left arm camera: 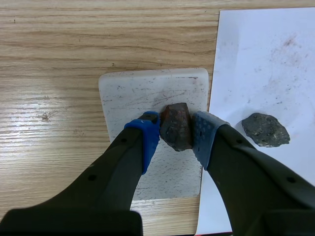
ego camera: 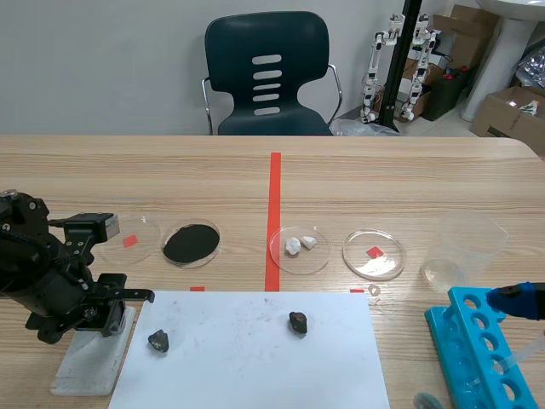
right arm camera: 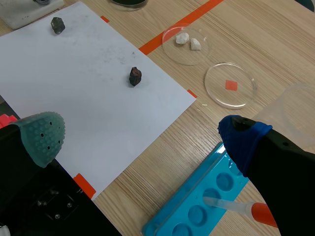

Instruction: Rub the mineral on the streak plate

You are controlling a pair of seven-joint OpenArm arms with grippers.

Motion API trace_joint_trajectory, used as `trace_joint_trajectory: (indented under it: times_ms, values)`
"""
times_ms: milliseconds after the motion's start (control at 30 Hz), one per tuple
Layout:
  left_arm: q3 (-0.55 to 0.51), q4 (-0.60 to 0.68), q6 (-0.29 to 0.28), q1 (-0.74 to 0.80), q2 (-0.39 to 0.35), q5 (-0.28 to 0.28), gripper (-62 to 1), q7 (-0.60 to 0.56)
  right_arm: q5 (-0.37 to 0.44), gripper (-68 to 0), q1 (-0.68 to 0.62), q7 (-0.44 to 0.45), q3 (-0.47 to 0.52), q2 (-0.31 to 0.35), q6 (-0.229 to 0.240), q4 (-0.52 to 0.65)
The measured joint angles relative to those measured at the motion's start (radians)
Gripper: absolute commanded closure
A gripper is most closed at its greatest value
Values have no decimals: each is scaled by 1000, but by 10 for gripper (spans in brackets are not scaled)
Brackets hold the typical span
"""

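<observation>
The rock [left arm camera: 175, 124] is squeezed between the pads of the left gripper [left arm camera: 175, 133]. It looks held low on the white plate [left arm camera: 142, 93], likely so a drag leaves a mark (faint scratches show there). Only the left wrist view shows this grip, since the arm hides the rock in the scene view. The right gripper [right arm camera: 142, 137] hangs wide open, holding nothing, over the paper [right arm camera: 98, 88] and the blue rack [right arm camera: 197, 206].

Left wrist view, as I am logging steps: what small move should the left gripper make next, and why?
Probably press down and drag the dark reddish-brown mineral chunk along the white rectangular streak plate: the left gripper is shut on it over the plate, whose surface shows only faint marks.
</observation>
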Motion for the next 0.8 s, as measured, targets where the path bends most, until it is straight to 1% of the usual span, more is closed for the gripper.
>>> trace_joint_trajectory:
  times_ms: [33, 100, 133, 167, 267, 300, 467, 500, 567, 600, 667, 733, 767, 800]
  values:
    - [0, 0, 0, 0, 0, 11, -111, 1, 0, -679, 0, 0, 0, 0, 0, 0]
    - [0, 0, 1, 0, 6, 58, -111, 13, 0, -679, 0, 0, 0, 0, 0, 0]
    - [3, 2, 8, 0, 14, 104, -111, 24, 0, -679, 0, 0, 0, 0, 0, 0]
    - [7, 3, 27, 0, 22, 163, -111, 29, 0, -679, 0, 0, 0, 0, 0, 0]
    - [7, 4, 27, 0, 22, 275, -111, 46, 0, -679, 0, 0, 0, 0, 0, 0]
    - [7, 3, 41, 2, 18, 295, -111, 47, 0, -679, 0, 0, 0, 0, 0, 0]
    - [7, 3, 44, 2, 12, 286, -111, 47, 0, -679, 0, 0, 0, 0, 0, 0]
    - [7, 3, 45, 2, 12, 278, -111, 50, 0, -679, 0, 0, 0, 0, 0, 0]
    - [7, 3, 45, 2, 11, 245, -111, 50, 0, -679, 0, 0, 0, 0, 0, 0]
    - [6, 3, 45, 0, 11, 223, -111, 50, 0, -679, 0, 0, 0, 0, 0, 0]
    - [6, 3, 42, -2, 8, 153, -111, 44, 0, -679, 0, 0, 0, 0, 0, 0]
    - [6, 3, 18, -4, 6, 86, -111, 28, 0, -679, 0, 0, 0, 0, 0, 0]
    - [6, 3, 10, -3, 6, 43, -111, 14, 0, -679, 0, 0, 0, 0, 0, 0]
    - [6, 3, -5, -3, 6, 15, -111, 5, 0, -679, 0, 0, 0, 0, 0, 0]
